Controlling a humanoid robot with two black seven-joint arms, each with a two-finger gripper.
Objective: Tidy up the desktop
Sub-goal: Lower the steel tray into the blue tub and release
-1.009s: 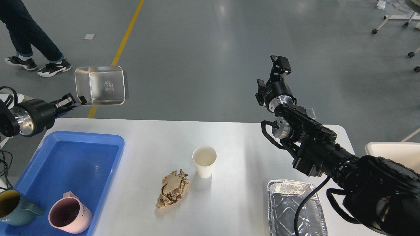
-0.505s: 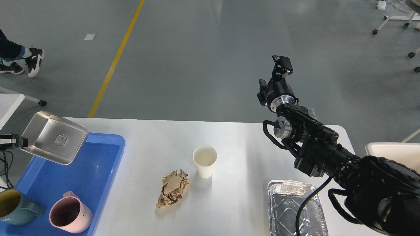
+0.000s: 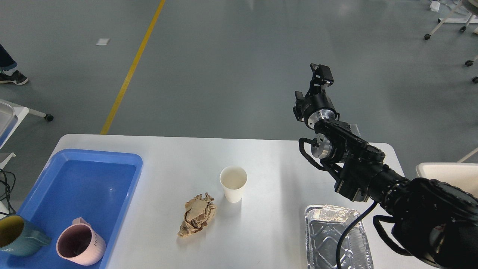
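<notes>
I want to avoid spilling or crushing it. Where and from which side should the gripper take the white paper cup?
The paper cup stands upright, mouth open upward. Probably best: grip its side wall about mid-height, coming from the right, where the desktop is bare; the crumpled brown paper lies at its front left.

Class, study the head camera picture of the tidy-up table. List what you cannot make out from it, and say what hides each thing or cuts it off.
- Left claw: out of the head view, past the left edge.
- Right claw: seen small and dark; open or shut is unclear.
- Foil tray: its near end is cut by the bottom edge, with a black cable crossing it.
- Teal mug: cut by the left edge.
- Cream-white bin: mostly behind the right arm.
</notes>
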